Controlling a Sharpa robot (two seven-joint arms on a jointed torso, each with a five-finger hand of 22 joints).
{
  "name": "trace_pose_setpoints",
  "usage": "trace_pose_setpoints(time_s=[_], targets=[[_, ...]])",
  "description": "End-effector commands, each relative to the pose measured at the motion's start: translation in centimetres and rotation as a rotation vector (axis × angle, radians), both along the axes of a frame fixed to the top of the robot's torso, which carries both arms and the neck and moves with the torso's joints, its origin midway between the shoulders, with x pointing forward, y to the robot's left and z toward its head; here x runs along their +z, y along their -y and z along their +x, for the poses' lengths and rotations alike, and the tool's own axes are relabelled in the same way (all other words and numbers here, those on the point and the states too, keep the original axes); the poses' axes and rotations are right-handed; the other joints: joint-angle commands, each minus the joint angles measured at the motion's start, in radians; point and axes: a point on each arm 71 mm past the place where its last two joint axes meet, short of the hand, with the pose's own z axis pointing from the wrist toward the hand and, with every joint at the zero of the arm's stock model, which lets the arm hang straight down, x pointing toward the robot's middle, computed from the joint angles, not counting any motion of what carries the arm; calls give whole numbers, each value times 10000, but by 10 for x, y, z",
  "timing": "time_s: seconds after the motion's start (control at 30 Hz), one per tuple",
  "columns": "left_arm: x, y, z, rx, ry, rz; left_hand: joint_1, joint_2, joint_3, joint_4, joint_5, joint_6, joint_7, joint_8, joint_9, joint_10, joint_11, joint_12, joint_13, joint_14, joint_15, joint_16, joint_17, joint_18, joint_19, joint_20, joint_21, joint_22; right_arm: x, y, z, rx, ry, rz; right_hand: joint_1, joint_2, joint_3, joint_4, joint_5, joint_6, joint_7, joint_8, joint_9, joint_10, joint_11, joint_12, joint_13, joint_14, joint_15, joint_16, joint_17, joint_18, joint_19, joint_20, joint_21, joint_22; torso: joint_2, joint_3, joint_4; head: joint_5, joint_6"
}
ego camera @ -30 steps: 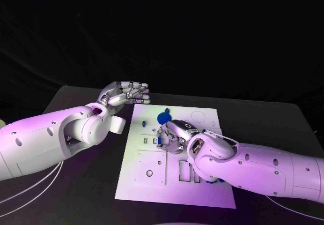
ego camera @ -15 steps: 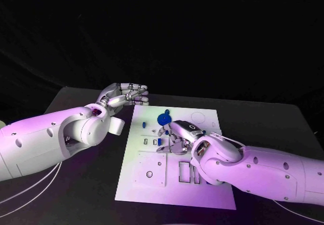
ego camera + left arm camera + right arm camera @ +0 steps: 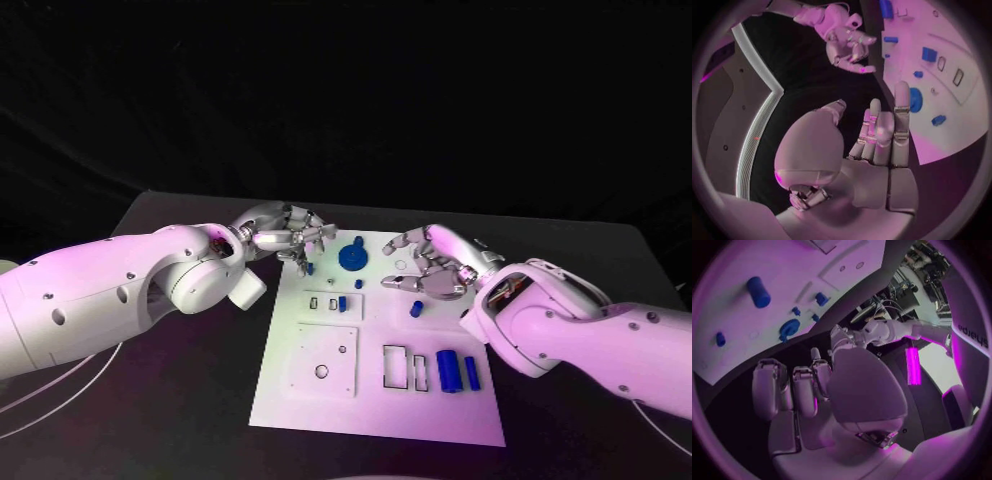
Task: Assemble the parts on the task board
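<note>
The white task board (image 3: 310, 400) lies in the middle of the black table. On its far part lie a round blue disc (image 3: 353, 256) and a small blue piece (image 3: 307, 267). Another small blue part (image 3: 342, 303) stands by the slots, and a short one (image 3: 415, 309) lies mid-board. Two blue cylinders (image 3: 449, 370) lie side by side near the right edge. My left hand (image 3: 296, 240) hovers at the board's far left corner, fingers apart, holding nothing (image 3: 879, 135). My right hand (image 3: 427, 266) hangs over the far right part, fingers spread and empty (image 3: 798, 390).
Rectangular cut-outs (image 3: 392, 366) and a raised square plate (image 3: 325, 358) take up the board's near half. Black table (image 3: 173, 400) lies bare on both sides of the board. Each wrist view shows the other hand across the board's far edge.
My right hand has lifted off the board's middle and drawn back to the far right, uncovering the blue cylinders. My left hand has shifted right, over the board's far left corner.
</note>
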Motion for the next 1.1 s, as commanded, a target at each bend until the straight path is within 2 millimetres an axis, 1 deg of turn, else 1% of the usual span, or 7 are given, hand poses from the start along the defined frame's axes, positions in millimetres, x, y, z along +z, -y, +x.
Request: trace_pose_setpoints(time_s=[0.03, 0.13, 0.17, 0.23, 0.33, 0.57, 1.1], targets=[[-17, 6, -6, -1371, -884, 3372, -185, 208, -50, -17, 25, 124, -174, 1073, 401, 38, -261, 1407, 664, 579, -173, 743, 967, -72, 88, -167, 1408, 1512, 8, 14, 4, -310, -589, 1104, 41, 84, 73, -3, 101, 16, 19, -64, -13, -57, -21, -16, 413, 867, 51, -24, 1840, -19, 13, 25, -14, 1071, -125, 87, -55, 20, -44], [-21, 8, -4, -1433, -1175, 4393, -388, 337, -73, -16, 41, 431, -433, 1759, 661, 387, -489, 2225, 1052, 1074, -378, 1195, 1741, -290, 632, -317, 2487, 3027, 12, 27, 9, -682, -691, 1219, 70, 92, 96, -9, 241, 40, 16, -69, -19, -52, -25, -8, 419, 868, 48, -23, 1845, -21, 19, 23, -11, 1079, -163, 118, -84, 63, -84], [-21, 9, -2, -1434, -1255, 4809, -470, 350, -91, -7, 46, 510, -531, 1983, 752, 944, -579, 2849, 1821, 1245, -458, 1350, 2029, -364, 816, -392, 2840, 3534, 13, 32, 12, -832, -744, 1241, 70, 92, 96, -9, 241, 40, 16, -69, -19, -52, -25, -8, 419, 868, 48, -23, 1845, -21, 19, 23, -11, 1079, -176, 134, -91, 75, -98], [-22, 12, 0, -1452, -1368, 5389, -590, 374, -112, -9, 47, 609, -636, 2219, 850, 1481, -676, 3422, 2559, 1442, -545, 1540, 2401, -464, 1064, -473, 3266, 4179, 13, 39, 16, -1045, -846, 1222, 77, 92, 101, -11, 266, 42, 16, -71, -21, -57, -25, -14, 412, 869, 47, -23, 1845, -18, 14, 22, -21, 1071, -192, 146, -91, 90, -114], [-24, 16, 4, -1437, -1411, 6176, -730, 371, -160, 1, 38, 619, -669, 2303, 889, 1590, -711, 3564, 2715, 1493, -581, 1587, 2492, -502, 1145, -510, 3435, 4421, 13, 47, 21, -1318, -950, 1181, 89, 73, 101, -15, 307, 13, 22, -95, -32, -99, -22, -62, 363, 862, 47, -34, 1818, -9, -5, 22, -61, 1043, -213, 173, -83, 171, -145], [-25, 31, 8, -1673, -1222, 7368, -1072, 271, -378, 3, 20, 515, -660, 2345, 910, 1479, -703, 3558, 2647, 1490, -579, 1573, 2477, -508, 1100, -523, 3533, 4501, 13, 53, 28, -1588, -1037, 1131, 83, 53, 92, -11, 315, -11, 27, -113, -41, -109, -18, -73, 353, 857, 49, -40, 1800, -1, -22, 22, -96, 1018, -226, 208, -41, 169, -160], [-26, 49, 12, -2230, -1007, 8311, -1610, 364, -709, 7, -95, 538, -705, 2482, 969, 1565, -737, 3679, 2778, 1519, -607, 1592, 2532, -530, 1106, -538, 3690, 4700, 11, 52, 33, -1676, -1168, 1058, 80, 45, 88, -8, 322, -22, 30, -123, -45, -112, -15, -75, 351, 856, 51, -42, 1798, 0, -24, 23, -100, 1016, -199, 182, -18, 149, -228]])
